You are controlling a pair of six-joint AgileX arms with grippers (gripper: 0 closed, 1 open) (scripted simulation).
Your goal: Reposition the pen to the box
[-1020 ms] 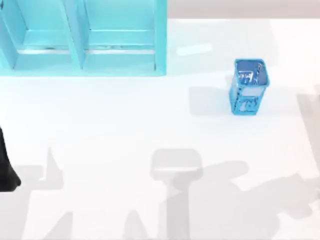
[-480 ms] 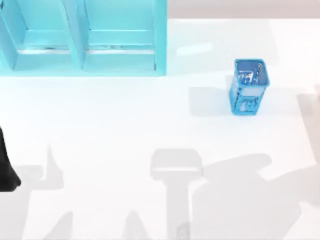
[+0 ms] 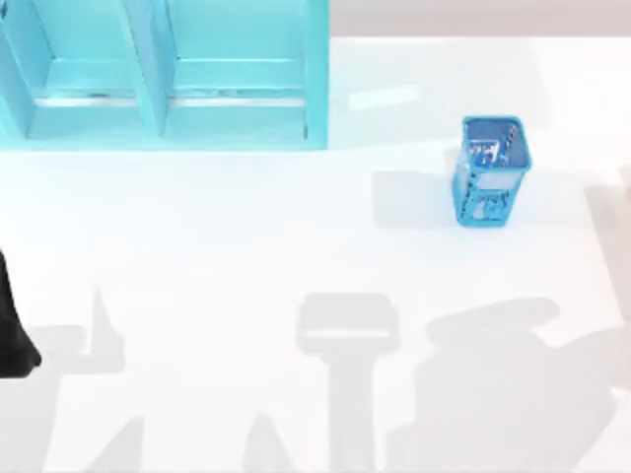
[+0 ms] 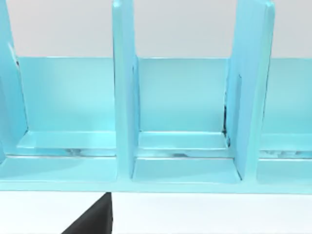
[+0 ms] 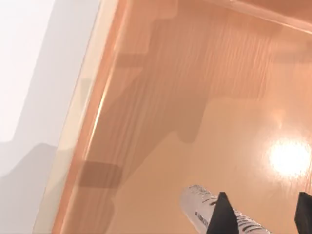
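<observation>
Top view. The white table (image 3: 246, 246) is carrying a turquoise shelf unit (image 3: 163, 74) at its far left and a blue mesh cup (image 3: 490, 170) standing upright toward the right, well apart from the shelf. A dark part of the left arm (image 3: 12, 335) is sitting parked at the table's left edge; whether its fingers are open or closed cannot be told. Arm shadows are falling across the near right of the table.

Left wrist view. The camera is looking straight into the shelf unit (image 4: 185, 122), whose upright dividers (image 4: 124, 87) are splitting it into open bays. Nothing is lying in the bays that are showing. A black corner of the arm (image 4: 95, 219) is showing at the lower edge.

Right wrist view. The right gripper (image 5: 261, 214) is hanging over a wooden, orange-brown floor (image 5: 204, 97) with a pale raised rim (image 5: 83, 122), probably the box. The pen (image 5: 204, 207) is lying between the two dark fingers (image 5: 222, 217), its silvery-grey barrel end poking out beyond them; the fingers are sitting on either side of it and appear to be clasping it, though contact is not plainly visible.

Handling, as a judgement: the pen is looking light, rigid and smooth, so it is likely to slip or swivel in a loose grip; mid-barrel is the steadier hold. The rim is the only obstacle nearby.
</observation>
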